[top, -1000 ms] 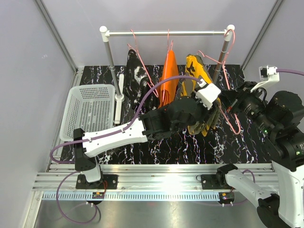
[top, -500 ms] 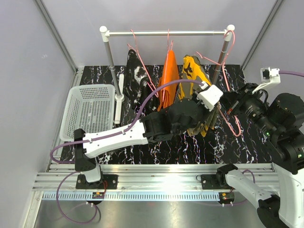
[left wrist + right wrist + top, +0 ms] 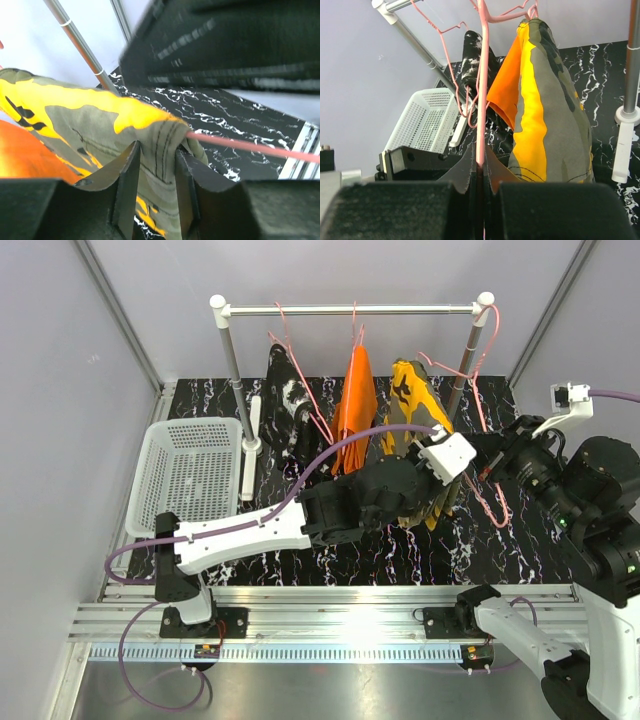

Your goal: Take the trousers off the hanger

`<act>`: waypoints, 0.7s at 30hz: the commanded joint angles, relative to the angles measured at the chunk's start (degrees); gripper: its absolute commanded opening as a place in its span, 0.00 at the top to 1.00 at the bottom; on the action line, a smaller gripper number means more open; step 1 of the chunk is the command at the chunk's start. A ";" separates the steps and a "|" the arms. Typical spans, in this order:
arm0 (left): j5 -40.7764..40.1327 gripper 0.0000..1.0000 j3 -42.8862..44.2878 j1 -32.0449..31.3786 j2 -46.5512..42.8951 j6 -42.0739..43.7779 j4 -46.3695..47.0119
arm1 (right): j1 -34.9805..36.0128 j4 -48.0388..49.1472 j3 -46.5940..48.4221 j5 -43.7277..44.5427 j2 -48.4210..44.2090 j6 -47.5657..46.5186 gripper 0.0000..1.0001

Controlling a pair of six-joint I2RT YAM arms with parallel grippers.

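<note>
The camouflage trousers (image 3: 412,400) hang on a pink hanger (image 3: 485,490) at the right of the rail; they also show in the left wrist view (image 3: 100,120) and the right wrist view (image 3: 545,100). My left gripper (image 3: 156,175) is part open around a fold of the camouflage cloth beside the hanger's bar (image 3: 250,146). My right gripper (image 3: 480,167) is shut on the pink hanger wire (image 3: 482,85). The orange trousers (image 3: 355,400) and the black-and-white trousers (image 3: 290,400) hang on their own pink hangers further left.
The rack's rail (image 3: 350,310) stands on two posts (image 3: 232,370) over the black marbled mat (image 3: 400,540). A white perforated basket (image 3: 190,475) sits at the left. Grey walls close in on both sides.
My left gripper has barely moved but has closed further on the camouflage cloth. The right gripper has shifted slightly, still holding the hanger.
</note>
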 commanded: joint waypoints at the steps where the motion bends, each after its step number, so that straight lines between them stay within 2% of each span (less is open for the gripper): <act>1: -0.45 0.66 -1.22 -0.33 -2.79 2.07 3.81 | -0.13 11.07 4.13 1.98 -1.23 -1.78 1.00; 8: -1.86 0.67 -2.10 -0.33 -2.00 2.34 4.42 | -0.04 10.27 7.64 -0.38 0.00 -2.13 1.00; 11: -2.74 0.52 -1.49 -0.33 -1.21 2.51 5.65 | -0.13 11.06 7.65 -3.37 -0.44 -0.81 1.00; 14: -2.56 0.44 0.17 -0.33 0.02 2.25 5.74 | -0.04 11.42 7.38 -4.35 -0.70 0.15 1.00; 15: -2.56 0.47 0.62 -0.33 0.72 2.34 5.74 | -0.13 11.50 7.47 -4.44 -0.96 0.33 1.00; 18: -2.83 0.77 1.67 -0.33 1.34 2.69 5.48 | -0.13 11.50 7.47 -4.18 -1.23 0.33 1.00; 21: -3.18 0.81 1.24 -0.33 0.82 3.04 5.48 | -0.04 10.80 8.17 -3.56 -1.14 -0.37 1.00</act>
